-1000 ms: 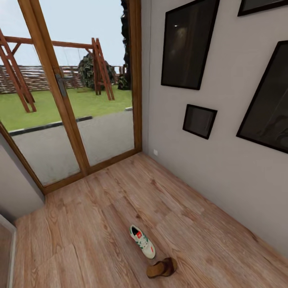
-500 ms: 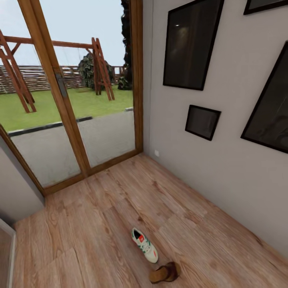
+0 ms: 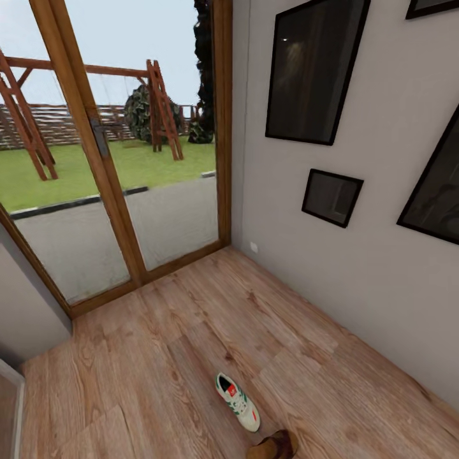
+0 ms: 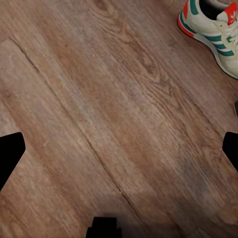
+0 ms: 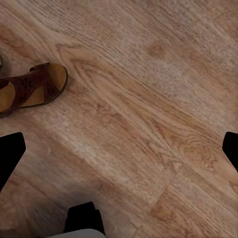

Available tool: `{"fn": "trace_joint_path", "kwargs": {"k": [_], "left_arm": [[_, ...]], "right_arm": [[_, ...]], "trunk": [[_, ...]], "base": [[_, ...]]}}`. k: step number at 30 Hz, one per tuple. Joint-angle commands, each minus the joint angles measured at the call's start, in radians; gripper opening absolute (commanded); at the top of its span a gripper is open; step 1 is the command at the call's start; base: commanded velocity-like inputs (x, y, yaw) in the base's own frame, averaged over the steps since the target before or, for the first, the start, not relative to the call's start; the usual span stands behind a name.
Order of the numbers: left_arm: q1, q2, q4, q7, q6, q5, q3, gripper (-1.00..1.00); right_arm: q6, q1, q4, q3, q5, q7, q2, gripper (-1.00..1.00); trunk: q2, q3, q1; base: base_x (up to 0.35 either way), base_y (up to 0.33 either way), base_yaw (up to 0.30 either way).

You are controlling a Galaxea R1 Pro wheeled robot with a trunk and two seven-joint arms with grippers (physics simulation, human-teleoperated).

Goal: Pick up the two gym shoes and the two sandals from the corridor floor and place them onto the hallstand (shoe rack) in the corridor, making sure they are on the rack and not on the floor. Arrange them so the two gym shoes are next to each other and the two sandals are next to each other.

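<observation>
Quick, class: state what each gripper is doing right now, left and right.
Left gripper: open, holding nothing, over bare floor.
Right gripper: open, holding nothing, near a sandal.

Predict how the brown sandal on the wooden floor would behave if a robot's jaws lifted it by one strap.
The sandal would probably hang tilted, since its perforated straps look like soft leather that flexes. Its flat tan sole suggests it will slide when pushed, not roll or tip. It looks open and thin, so likely light for its length.

No writing can be read anywhere. The sneaker (image 3: 238, 402) carries a red tongue patch with a white mark too small to make out; the wall frames (image 3: 313, 70) are dark.
</observation>
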Motion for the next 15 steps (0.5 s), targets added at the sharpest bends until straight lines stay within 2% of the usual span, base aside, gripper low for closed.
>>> {"fn": "trace_joint_path", "kwargs": {"k": [1,5,11,15], "left_arm": [[-0.001,0.0,0.001,0.0,-0.003,0.002,0.001,1.0],[-0.001,0.0,0.001,0.0,-0.003,0.002,0.001,1.0],[-0.001,0.0,0.0,0.0,-0.003,0.002,0.001,1.0],[-0.001,0.0,0.0,0.0,-0.003,0.002,0.001,1.0]], "right_arm": [[-0.004,-0.001,0.001,0.0,-0.007,0.0,0.0,1.0],[-0.004,-0.001,0.001,0.0,-0.007,0.0,0.0,1.0],[-0.004,0.0,0.001,0.0,-0.007,-0.001,0.0,1.0],[-0.004,-0.001,0.001,0.0,-0.007,0.0,0.0,1.0]], "trunk": [[0.0,-0.001,0.0],[0.0,-0.001,0.0],[0.0,-0.001,0.0],[0.0,-0.001,0.0]], "base": [[0.011,0.009,0.0],[0.088,0.08,0.0],[0.215,0.184,0.0],[0.058,0.052,0.0]]}}
